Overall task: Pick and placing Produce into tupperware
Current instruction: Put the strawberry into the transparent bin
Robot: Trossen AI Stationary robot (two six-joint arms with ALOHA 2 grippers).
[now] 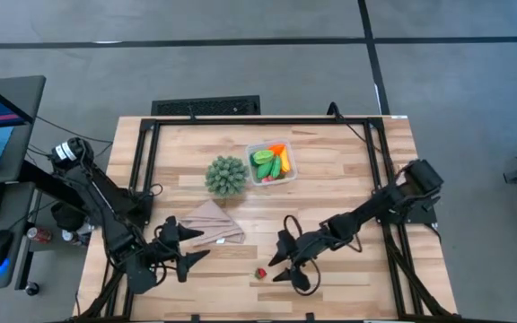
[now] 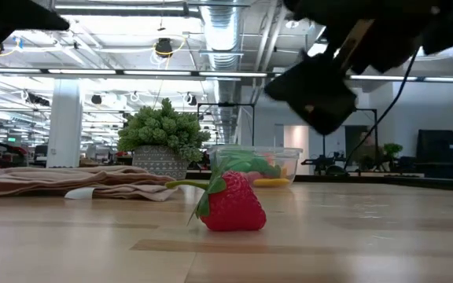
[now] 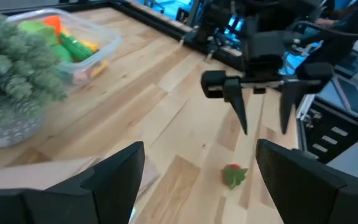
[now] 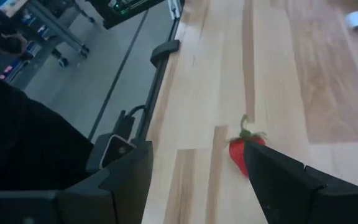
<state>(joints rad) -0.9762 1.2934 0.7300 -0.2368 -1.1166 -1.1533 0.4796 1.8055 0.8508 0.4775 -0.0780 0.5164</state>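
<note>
Presently we find one strawberry [image 1: 261,273] lying loose on the bare worktop [image 1: 348,179] near its front edge, well apart from the tupperware [image 1: 271,164] at the back. The right end effector [image 1: 284,261] hangs just beside the berry, fingers spread and released, gripping nothing; in its own wrist view the strawberry [image 4: 243,152] sits partly behind one finger, not squarely between the two. We judge this posture to be a lining-up for a pick, and the approach looks to need a small sideways correction before closing.

The left end effector [image 1: 185,248] waits at the front left, near the cloth [image 1: 212,224], likewise spread wide and empty. Its position keeps it clear of the right arm's path.

The tupperware stands beside the green potted plant. It already holds several pieces: green items, an orange carrot and something yellow are visible through the clear wall. We cannot count them reliably. No lid is seen.

On this evidence we judge the strawberry to be the last piece outstanding. Being small and rounded, it may roll if nudged.
</note>
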